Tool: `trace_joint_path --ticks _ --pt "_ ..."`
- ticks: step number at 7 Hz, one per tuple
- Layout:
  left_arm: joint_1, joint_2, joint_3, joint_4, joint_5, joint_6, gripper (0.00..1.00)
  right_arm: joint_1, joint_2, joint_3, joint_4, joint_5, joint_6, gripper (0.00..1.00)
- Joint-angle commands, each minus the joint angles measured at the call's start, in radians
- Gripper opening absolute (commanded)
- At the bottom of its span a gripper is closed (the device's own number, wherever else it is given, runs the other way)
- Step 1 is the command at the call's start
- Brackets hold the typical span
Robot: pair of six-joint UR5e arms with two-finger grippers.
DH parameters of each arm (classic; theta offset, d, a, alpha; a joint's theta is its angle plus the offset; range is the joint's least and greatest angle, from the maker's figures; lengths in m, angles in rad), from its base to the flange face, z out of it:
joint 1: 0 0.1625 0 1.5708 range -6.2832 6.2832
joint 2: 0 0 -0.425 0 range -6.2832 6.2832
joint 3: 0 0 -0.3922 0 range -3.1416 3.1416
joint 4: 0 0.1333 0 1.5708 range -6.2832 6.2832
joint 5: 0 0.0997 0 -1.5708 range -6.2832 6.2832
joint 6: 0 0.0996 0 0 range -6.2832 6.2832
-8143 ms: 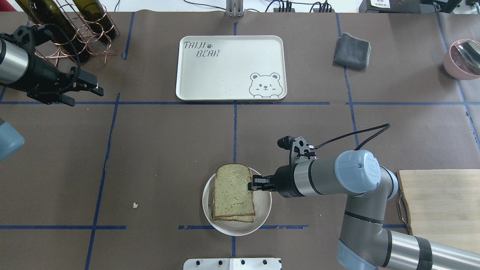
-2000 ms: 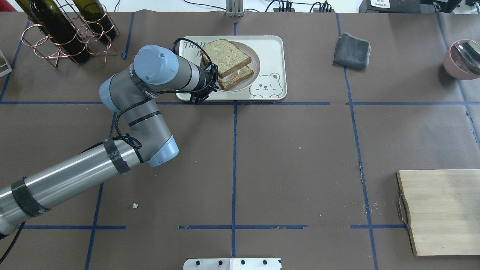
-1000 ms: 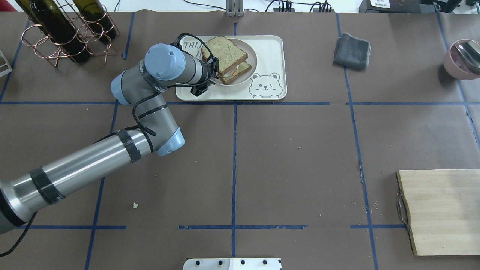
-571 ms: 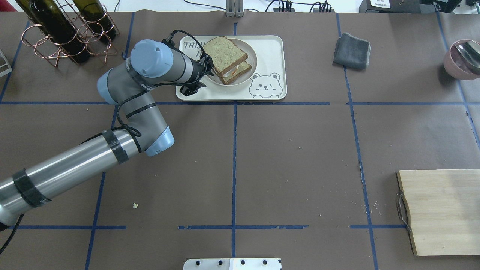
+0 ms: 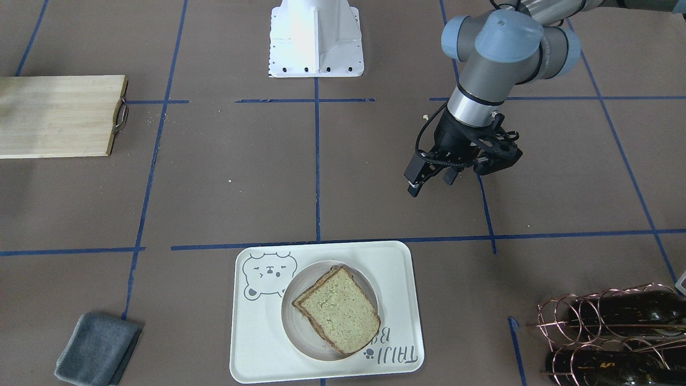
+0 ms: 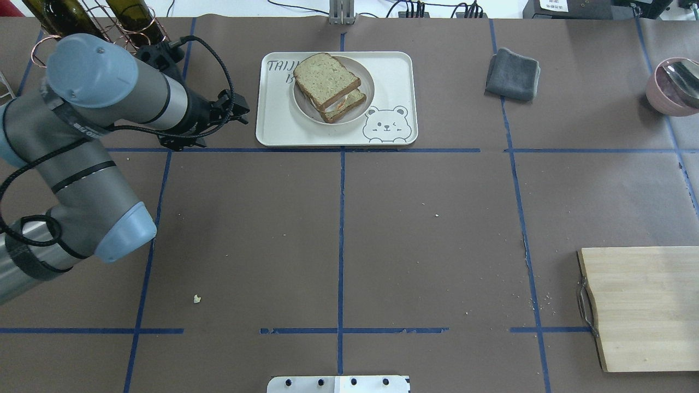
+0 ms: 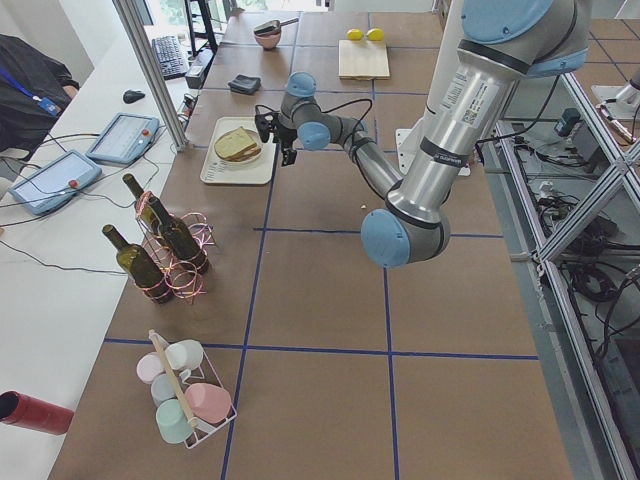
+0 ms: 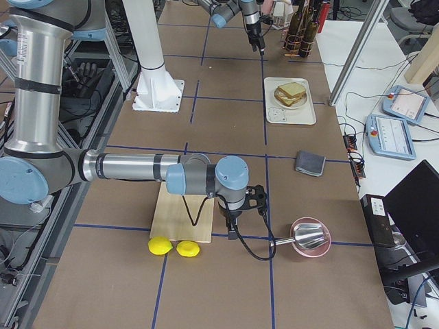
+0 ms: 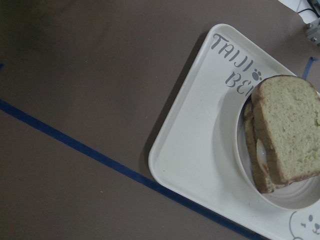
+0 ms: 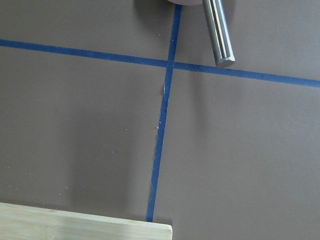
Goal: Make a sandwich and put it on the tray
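Observation:
The sandwich [image 6: 327, 82], two greenish-tan slices with egg between them, lies on a small round white plate [image 6: 367, 90]. The plate stands on the cream tray [image 6: 393, 71] with the bear drawing. The sandwich also shows in the front view [image 5: 337, 311] and the left wrist view [image 9: 285, 132]. My left gripper [image 6: 244, 111] is open and empty, hanging over the table just left of the tray, apart from it; it also shows in the front view [image 5: 429, 183]. My right gripper [image 8: 233, 233] shows only in the exterior right view, by the cutting board, and is open.
Wine bottles in a copper rack [image 6: 104, 33] stand behind my left arm. A grey cloth [image 6: 512, 73] lies right of the tray. A pink bowl with a metal spoon [image 6: 674, 87] is far right. A wooden cutting board [image 6: 644, 305] is near right, with two lemons [image 8: 175, 247] beside it.
My left gripper has let go of the plate and drawn back to the left, off the tray. The plate with the sandwich stays on the tray.

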Motion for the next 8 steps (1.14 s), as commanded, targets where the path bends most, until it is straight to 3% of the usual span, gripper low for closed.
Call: trace_joint_path --ticks 1,3,5,6,8 --pt "-0.123 0.115 -0.076 0.077 -0.085 0.318 1.00 0.019 0.020 -0.007 -0.041 0.018 0.054 1.00" --pt "-0.294 0.243 -0.117 0.152 -0.149 0.678 1.00 0.019 0.062 -0.007 -0.132 0.041 0.057 1.00" --pt "-0.453 0.286 -0.118 0.297 -0.173 1.056 1.00 0.019 0.062 -0.004 -0.129 0.063 0.057 1.00" --pt "-0.535 0.317 -0.101 0.354 -0.202 1.237 1.00 0.019 0.061 -0.004 -0.126 0.078 0.057 1.00" --pt "-0.678 0.390 0.019 0.356 -0.355 1.489 1.00 0.019 0.062 -0.002 -0.123 0.078 0.057 1.00"
